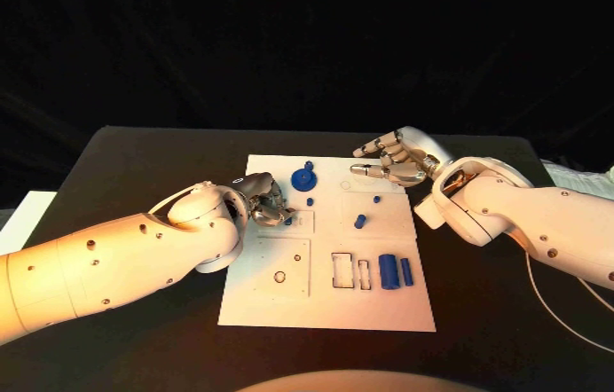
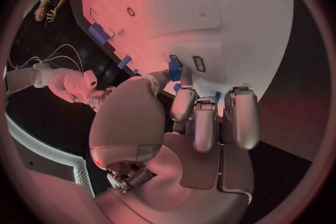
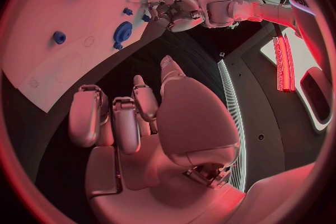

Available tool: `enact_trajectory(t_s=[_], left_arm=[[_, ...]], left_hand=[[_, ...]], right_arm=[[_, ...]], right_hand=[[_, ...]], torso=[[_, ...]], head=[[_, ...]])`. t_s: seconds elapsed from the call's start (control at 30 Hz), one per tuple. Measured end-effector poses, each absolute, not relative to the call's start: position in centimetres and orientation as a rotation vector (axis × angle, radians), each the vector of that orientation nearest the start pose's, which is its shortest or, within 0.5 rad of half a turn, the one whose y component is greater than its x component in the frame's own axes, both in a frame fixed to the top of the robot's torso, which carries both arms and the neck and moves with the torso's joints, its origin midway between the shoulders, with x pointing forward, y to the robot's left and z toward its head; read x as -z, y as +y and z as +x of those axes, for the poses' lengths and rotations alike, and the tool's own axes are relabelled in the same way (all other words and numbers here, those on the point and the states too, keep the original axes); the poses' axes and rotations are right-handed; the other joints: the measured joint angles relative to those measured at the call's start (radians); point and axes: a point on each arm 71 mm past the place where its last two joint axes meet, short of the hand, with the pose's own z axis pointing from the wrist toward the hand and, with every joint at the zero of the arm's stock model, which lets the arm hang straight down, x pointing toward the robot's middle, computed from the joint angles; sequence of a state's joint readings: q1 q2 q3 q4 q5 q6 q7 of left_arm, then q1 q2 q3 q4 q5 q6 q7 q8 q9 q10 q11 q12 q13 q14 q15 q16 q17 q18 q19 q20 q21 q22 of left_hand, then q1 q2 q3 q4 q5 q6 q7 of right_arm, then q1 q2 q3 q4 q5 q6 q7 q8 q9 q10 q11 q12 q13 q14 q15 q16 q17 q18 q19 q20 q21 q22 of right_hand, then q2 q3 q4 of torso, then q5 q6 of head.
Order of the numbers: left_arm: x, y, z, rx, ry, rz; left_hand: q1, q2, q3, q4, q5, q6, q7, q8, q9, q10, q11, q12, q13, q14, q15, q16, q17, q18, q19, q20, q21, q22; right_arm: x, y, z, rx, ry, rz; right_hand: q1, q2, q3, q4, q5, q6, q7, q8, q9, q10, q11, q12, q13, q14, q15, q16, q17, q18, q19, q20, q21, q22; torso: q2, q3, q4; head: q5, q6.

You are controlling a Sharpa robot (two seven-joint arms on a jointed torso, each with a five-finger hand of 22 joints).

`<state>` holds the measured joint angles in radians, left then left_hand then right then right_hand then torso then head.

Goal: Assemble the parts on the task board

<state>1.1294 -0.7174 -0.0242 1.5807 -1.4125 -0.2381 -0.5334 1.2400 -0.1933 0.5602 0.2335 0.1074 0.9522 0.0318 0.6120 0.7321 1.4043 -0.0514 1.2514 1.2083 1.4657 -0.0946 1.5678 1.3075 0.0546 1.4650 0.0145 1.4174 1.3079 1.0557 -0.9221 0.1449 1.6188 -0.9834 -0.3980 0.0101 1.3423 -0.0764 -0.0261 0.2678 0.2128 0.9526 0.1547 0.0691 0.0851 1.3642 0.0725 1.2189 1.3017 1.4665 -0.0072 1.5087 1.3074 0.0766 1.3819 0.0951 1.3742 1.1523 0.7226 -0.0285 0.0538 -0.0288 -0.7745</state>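
a: head view? left hand [image 1: 265, 206] over the task board [image 1: 384, 308], fingers curled, grip unclear; blue disc [image 1: 303, 179] just beyond it.
b: right hand [image 1: 394, 163] spread, empty, blue pegs [image 1: 359, 222] nearby.
a: left wrist: small blue part [image 2: 174, 70] at the fingertips [image 2: 183, 105].
b: right wrist: fingers [image 3: 126, 123] apart, disc beyond.

Head cam: high, looks down on bench [image 1: 153, 152]. Wrist cams: close behind each hand's fingers [image 2: 203, 123]. All three views share the task board [image 1: 384, 303].

Task board [image 1: 263, 299] matt white; parts [image 1: 388, 271] blue, probably plastic.
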Motion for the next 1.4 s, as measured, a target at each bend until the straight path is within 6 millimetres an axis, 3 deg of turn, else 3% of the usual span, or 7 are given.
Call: enact_trajectory(t_s=[1.13, 1.27, 1.4], left_arm=[[21.92, 14.38, 46.16, 0.446, 1.965, -0.064], [21.98, 14.42, 46.3, 0.447, 1.973, -0.077], [22.0, 14.42, 46.43, 0.445, 1.979, -0.086]], left_hand=[[-0.014, 0.0, -0.002, -0.002, -0.001, 0.004, 0.003, -0.001, 0.003, 0.009, -0.002, 0.003, 0.005, 0.0, 0.0, 0.0, 0.0, 0.0, 0.0, 0.0, 0.0, 0.0], [-0.04, -0.019, 0.026, -0.031, -0.001, 0.011, 0.0, -0.001, 0.002, 0.011, -0.004, 0.006, 0.007, 0.001, -0.001, 0.0, 0.0, 0.0, 0.0, 0.0, 0.0, 0.0], [-0.057, -0.023, 0.042, -0.046, -0.001, 0.022, -0.004, -0.001, 0.002, 0.012, -0.004, 0.007, 0.011, 0.0, -0.007, 0.0, 0.0, 0.0, 0.0, 0.0, 0.0, 0.0]], right_arm=[[17.45, -21.94, 46.97, -1.01, 1.623, 0.402], [17.44, -21.94, 46.96, -1.011, 1.623, 0.402], [17.44, -21.94, 46.95, -1.011, 1.623, 0.401]], right_hand=[[-0.004, 0.004, -0.003, 0.003, 0.0, 0.0, 0.0, 0.0, 0.0, 0.0, 0.0, 0.0, -0.001, 0.0, 0.0, 0.0, 0.001, 0.0, 0.0, 0.0, -0.004, -0.003], [-0.004, 0.004, -0.003, 0.003, 0.0, 0.0, 0.0, 0.0, 0.0, 0.0, 0.0, 0.0, -0.001, 0.0, 0.0, 0.0, 0.001, 0.0, 0.0, 0.0, -0.004, -0.004], [-0.004, 0.004, -0.003, 0.003, 0.0, 0.0, 0.0, 0.0, 0.0, 0.0, 0.0, 0.0, -0.001, 0.0, 0.0, 0.0, 0.001, 0.0, 0.0, 0.0, -0.004, -0.005]], torso=[[0.0, 0.0013, -0.001], [0.0, 0.0016, -0.0012], [0.0, 0.002, -0.0017]], head=[[-0.004, -0.007], [-0.004, -0.007], [-0.006, -0.007]])
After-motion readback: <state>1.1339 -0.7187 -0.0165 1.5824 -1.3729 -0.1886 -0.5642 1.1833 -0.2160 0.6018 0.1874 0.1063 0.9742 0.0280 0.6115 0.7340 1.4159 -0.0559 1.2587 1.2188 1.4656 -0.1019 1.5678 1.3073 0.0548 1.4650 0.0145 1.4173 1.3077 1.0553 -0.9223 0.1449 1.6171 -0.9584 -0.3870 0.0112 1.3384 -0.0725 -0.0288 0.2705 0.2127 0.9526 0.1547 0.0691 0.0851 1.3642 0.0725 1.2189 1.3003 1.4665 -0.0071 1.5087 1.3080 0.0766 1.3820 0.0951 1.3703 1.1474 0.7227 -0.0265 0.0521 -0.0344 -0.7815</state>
